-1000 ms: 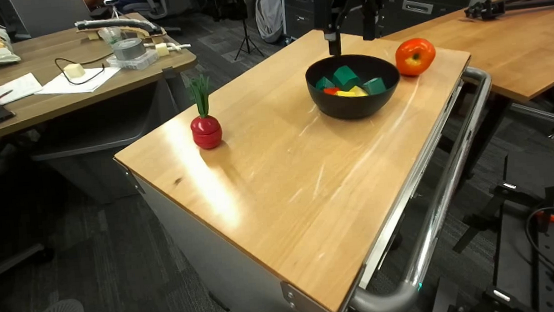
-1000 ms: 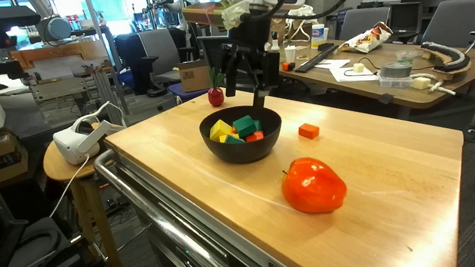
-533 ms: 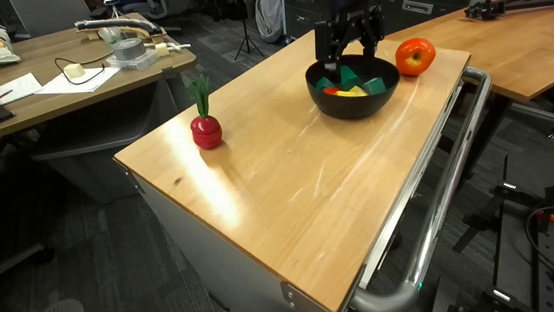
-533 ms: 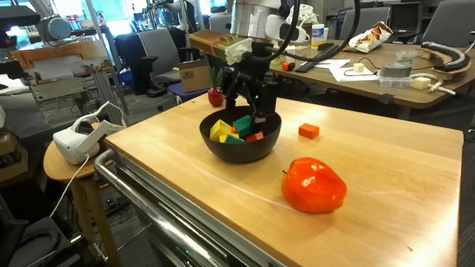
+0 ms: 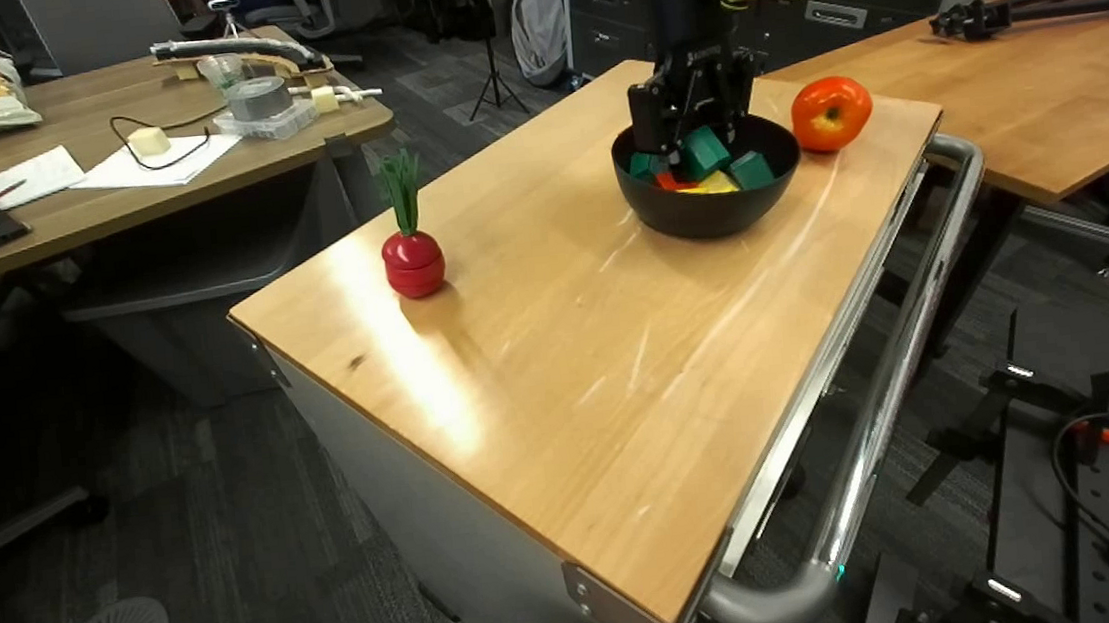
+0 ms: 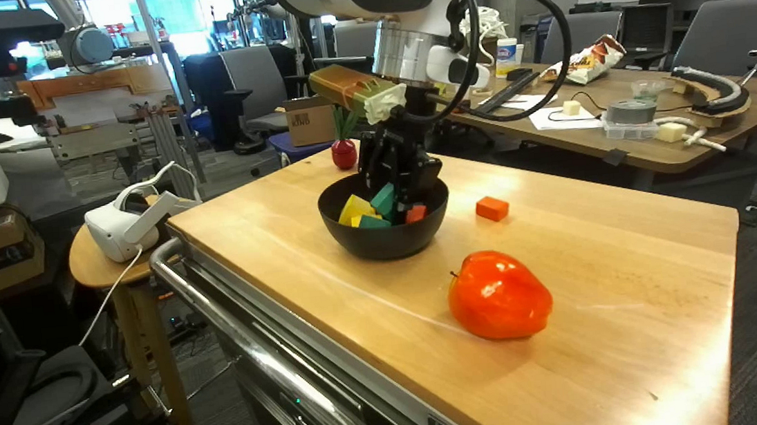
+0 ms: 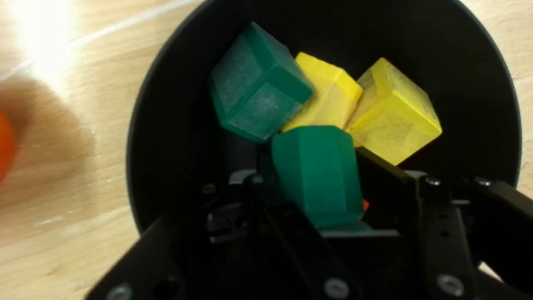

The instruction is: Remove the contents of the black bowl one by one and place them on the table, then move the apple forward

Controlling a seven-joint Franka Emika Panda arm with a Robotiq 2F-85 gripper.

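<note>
The black bowl (image 5: pixel 707 213) stands upright on the wooden table (image 5: pixel 556 331). My gripper (image 7: pixel 315 166) reaches down into it, shut on a green block (image 7: pixel 320 175); the finger on the left lies against it, and on the right a sliver of gap shows low down. A second green block (image 7: pixel 258 83) and two yellow blocks (image 7: pixel 329 87), (image 7: pixel 395 121) lie beside it. A red block (image 6: pixel 416 214) shows low in the bowl, partly covered. The apple (image 6: pixel 500 296), shiny red-orange, rests on the table near the bowl in both exterior views.
An orange block (image 6: pixel 493 208) lies on the table outside the bowl. The toy radish (image 5: pixel 415 263) with green leaves stands farther off. A metal handle bar (image 5: pixel 866 485) runs along the cart's side. A cluttered desk (image 6: pixel 552 143) is close by.
My gripper has come down into the bowl and its fingers have drawn together around a green block. That block and its neighbours have shifted and tilted slightly.
</note>
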